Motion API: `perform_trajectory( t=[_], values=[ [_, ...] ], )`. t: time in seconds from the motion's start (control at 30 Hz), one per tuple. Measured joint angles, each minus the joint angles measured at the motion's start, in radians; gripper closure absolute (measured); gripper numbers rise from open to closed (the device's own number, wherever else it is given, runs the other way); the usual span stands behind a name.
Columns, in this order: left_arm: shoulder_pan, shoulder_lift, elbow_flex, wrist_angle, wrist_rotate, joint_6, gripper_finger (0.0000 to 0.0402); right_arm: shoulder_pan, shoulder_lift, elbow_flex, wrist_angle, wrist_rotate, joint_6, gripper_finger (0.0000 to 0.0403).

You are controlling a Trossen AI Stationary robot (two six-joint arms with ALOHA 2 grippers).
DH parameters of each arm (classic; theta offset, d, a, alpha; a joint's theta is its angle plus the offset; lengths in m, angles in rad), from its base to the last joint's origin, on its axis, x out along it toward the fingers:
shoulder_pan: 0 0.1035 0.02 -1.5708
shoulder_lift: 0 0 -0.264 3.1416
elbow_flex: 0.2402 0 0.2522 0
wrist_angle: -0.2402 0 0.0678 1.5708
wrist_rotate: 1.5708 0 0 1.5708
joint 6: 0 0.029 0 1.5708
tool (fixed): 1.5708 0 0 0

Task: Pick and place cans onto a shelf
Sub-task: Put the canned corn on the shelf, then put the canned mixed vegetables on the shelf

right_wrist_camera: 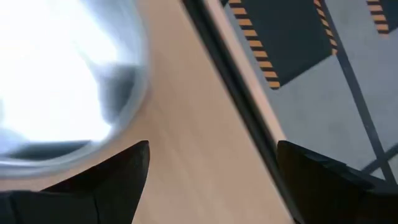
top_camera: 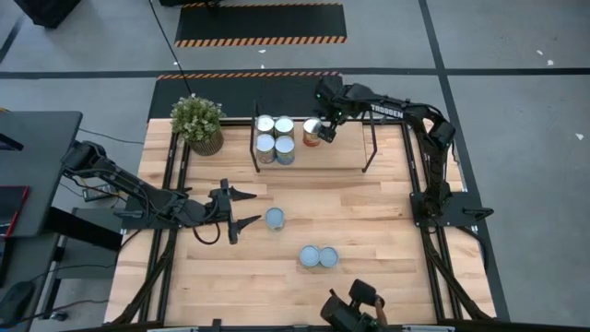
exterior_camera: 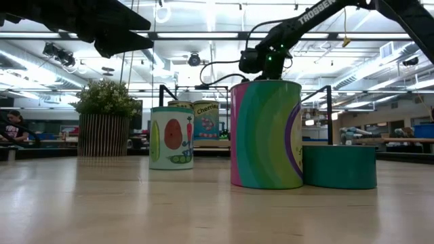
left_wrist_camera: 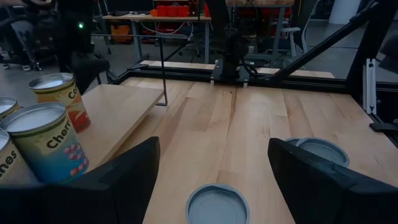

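Note:
The shelf [top_camera: 341, 152] stands at the table's far middle. Four cans [top_camera: 275, 136] stand grouped on its left part, and a fifth can [top_camera: 312, 133] stands alone beside them. My right gripper [top_camera: 328, 118] hovers open just beyond that fifth can, whose white top [right_wrist_camera: 59, 74] lies off to one side of the fingers. My left gripper [top_camera: 251, 207] is open and raised at the table's left middle. A blue-grey-topped can [top_camera: 275, 219] stands on the table just past its fingertips, in line with the gap [left_wrist_camera: 217, 205]. Two more cans [top_camera: 319, 256] stand side by side nearer the front.
A potted plant [top_camera: 198, 122] stands at the far left, beside the shelf's left end frame. A dark camera unit [top_camera: 355, 309] sits at the table's near edge. The shelf's right part [top_camera: 355, 138] is bare wood.

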Motion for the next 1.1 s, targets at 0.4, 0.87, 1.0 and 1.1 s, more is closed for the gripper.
perform_trajectory(
  t=[0.4,0.87,1.0,1.1],
  values=[
    [0.0,0.0,0.0,0.0,0.0,0.0,0.0097,0.074,0.0,-0.017,0.113,-0.029,-0.007,0.0045],
    [0.0,0.0,0.0,0.0,0.025,-0.002,0.0097,0.094,0.0,0.183,-0.137,0.041,-0.033,0.0045],
    [0.0,0.0,0.0,-0.001,0.025,0.001,0.0097,0.143,0.0,0.308,-0.182,0.053,-0.042,0.0045],
    [0.001,0.0,0.0,0.0,0.025,0.001,0.0097,0.19,0.0,0.384,-0.194,0.08,-0.052,0.0045]
  ],
)
